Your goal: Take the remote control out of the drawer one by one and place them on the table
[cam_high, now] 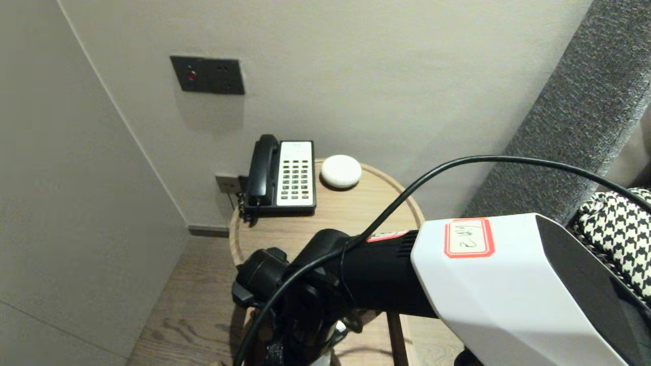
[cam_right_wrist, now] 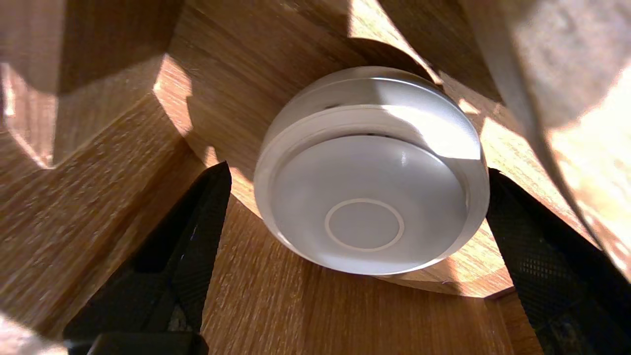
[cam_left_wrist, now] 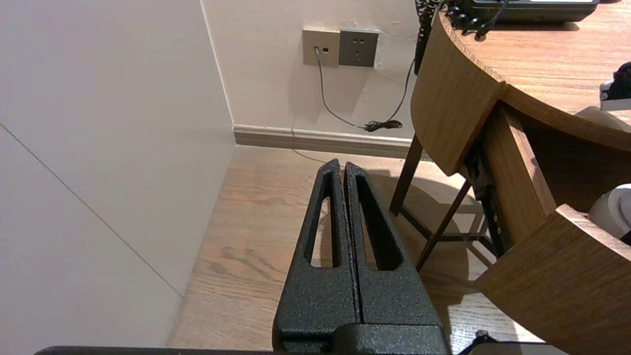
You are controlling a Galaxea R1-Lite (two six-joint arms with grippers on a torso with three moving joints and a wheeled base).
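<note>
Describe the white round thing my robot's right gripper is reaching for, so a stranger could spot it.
Find the round wooden side table by the wall, then its pulled-out drawer. A white disc lies inside, between the open fingers of the right gripper. Unlike the plain white puck beside the telephone on top, its face bears a ring.

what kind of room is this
Probably a hotel bedroom: a corded desk phone on a round wooden bedside table, a dark wall switch panel above it, and a grey upholstered headboard alongside.

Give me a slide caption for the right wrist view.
Open right gripper flanks a round white device lying in the wooden drawer.
</note>
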